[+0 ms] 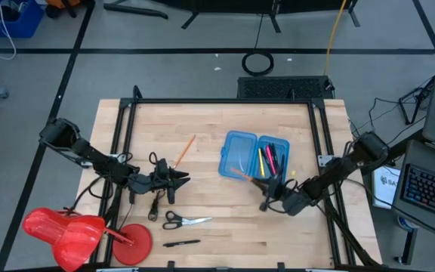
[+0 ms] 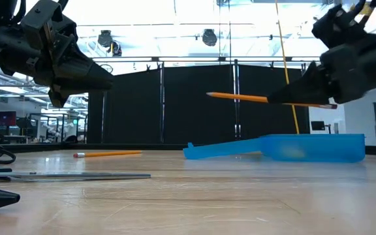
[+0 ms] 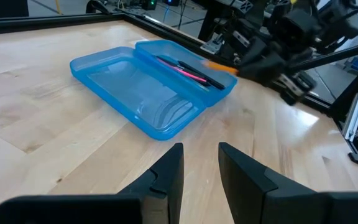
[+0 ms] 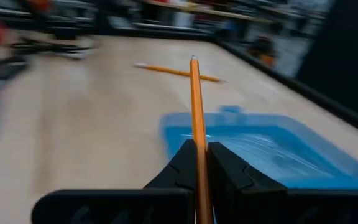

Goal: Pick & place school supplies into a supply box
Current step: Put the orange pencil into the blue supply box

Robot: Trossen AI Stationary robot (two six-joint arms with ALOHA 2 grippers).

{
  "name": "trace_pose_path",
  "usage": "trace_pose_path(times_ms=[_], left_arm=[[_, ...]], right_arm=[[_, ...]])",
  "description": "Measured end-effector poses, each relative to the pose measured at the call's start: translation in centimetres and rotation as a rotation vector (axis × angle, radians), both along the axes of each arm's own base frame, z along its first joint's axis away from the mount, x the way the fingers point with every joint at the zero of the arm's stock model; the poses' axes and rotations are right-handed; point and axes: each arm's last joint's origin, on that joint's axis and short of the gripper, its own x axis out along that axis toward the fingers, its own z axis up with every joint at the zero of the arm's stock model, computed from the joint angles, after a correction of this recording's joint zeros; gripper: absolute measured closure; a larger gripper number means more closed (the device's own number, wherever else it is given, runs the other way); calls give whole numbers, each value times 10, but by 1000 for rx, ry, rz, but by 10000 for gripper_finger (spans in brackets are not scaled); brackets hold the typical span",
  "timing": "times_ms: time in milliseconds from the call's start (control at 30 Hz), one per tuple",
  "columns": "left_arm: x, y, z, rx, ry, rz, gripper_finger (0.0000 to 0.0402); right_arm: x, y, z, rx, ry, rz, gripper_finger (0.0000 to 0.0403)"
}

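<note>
We see the right claw (image 4: 200, 163) clamped on an orange pencil (image 4: 196, 106), held level in the air above the surface (image 1: 210, 151), over the near edge of the supply box (image 1: 252, 159). The pencil's rear end sticks out past the claw's fingers.

The box lies open flat, blue and translucent. One half holds pink, yellow and dark sticks; we can't tell pens from markers at this range. The other half looks bare from the left wrist view.

The left claw (image 3: 201, 163) hangs off the surface at the left side, fingers parted a bit, holding nothing.

Loose on the surface: a second pencil (image 1: 184, 151), scissors (image 1: 185, 221) and a black pen (image 1: 181, 243). In the low view the scissors are cut off at the frame edge.

A red plastic object (image 1: 66, 233) sits at the front left corner, partly out of frame.
</note>
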Motion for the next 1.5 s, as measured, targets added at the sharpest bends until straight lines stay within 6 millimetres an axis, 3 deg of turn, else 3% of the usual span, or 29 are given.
trace_pose_path(times_ms=[433, 1500], left_arm=[[0, 0, 0, 4, 1, -2, 298], [1, 3, 7, 1, -77, 113, 298]], right_arm=[[-15, -24, -20, 92, -30, -298, 393], [-34, -57, -35, 309, -126, -587, 393]])
